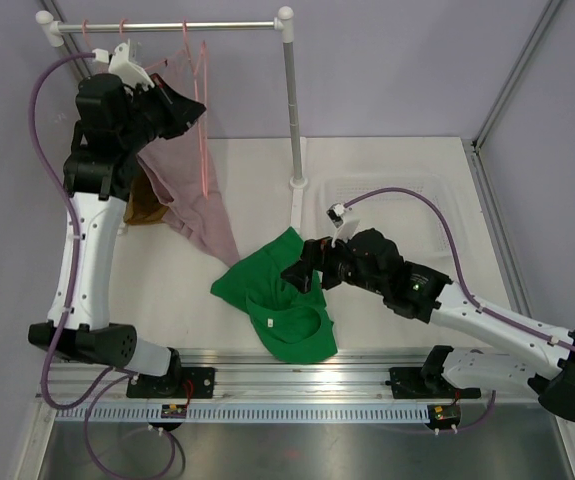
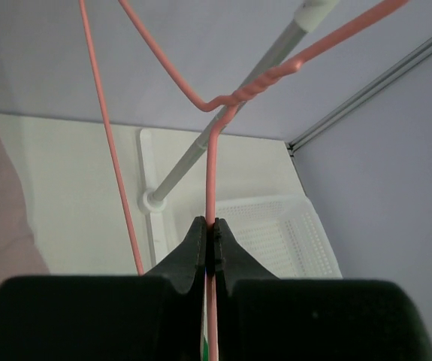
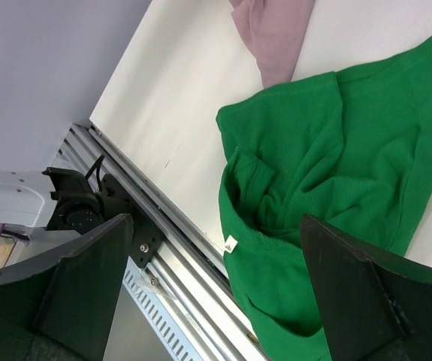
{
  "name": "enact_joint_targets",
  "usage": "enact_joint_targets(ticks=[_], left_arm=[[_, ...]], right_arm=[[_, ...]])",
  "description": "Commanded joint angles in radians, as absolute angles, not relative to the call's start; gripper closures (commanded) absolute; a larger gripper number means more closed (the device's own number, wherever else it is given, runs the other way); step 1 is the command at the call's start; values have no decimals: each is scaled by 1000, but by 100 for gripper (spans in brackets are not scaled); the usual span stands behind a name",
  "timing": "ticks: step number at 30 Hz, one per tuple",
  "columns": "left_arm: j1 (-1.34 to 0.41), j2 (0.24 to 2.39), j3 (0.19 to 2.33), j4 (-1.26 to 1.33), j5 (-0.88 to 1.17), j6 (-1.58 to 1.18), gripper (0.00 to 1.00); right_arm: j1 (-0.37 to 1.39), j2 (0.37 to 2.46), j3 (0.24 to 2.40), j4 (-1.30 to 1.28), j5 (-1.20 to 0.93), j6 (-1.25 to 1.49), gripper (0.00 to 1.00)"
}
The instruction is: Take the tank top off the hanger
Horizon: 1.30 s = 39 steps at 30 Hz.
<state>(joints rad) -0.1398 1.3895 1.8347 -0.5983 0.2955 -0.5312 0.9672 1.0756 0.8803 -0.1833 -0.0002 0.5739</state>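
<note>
The left pincer (image 2: 210,232) is clamped shut on the pink wire hanger (image 2: 209,165), just below its twisted neck, up by the rack (image 1: 292,100). The right pincer (image 1: 305,268) stands wide, holding nothing, well above the green tank top (image 1: 277,295). The top lies crumpled on the bench (image 1: 257,180) near the front edge, off the hanger. A mauve garment (image 1: 192,205) hangs from the rack, its hem just beside the top.

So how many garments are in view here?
3: green top crumpled on the table, mauve one hanging at the rack, brown one mostly hidden behind the left arm; more may be hidden.
</note>
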Motion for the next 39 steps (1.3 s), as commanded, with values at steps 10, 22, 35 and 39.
enact_joint_targets(ticks=[10, 22, 35, 39], left_arm=[[-64, 1811, 2315, -624, 498, -577, 100], [-61, 1875, 2278, -588, 522, -604, 89], [-32, 1542, 2047, -768, 278, -506, 1], [-32, 1265, 1752, -723, 131, -482, 1]], right_arm=[[977, 991, 836, -221, 64, 519, 1], [976, 1029, 841, -238, 78, 477, 0], [1022, 1480, 1092, -350, 166, 385, 1], [1066, 1658, 1161, -388, 161, 377, 0]])
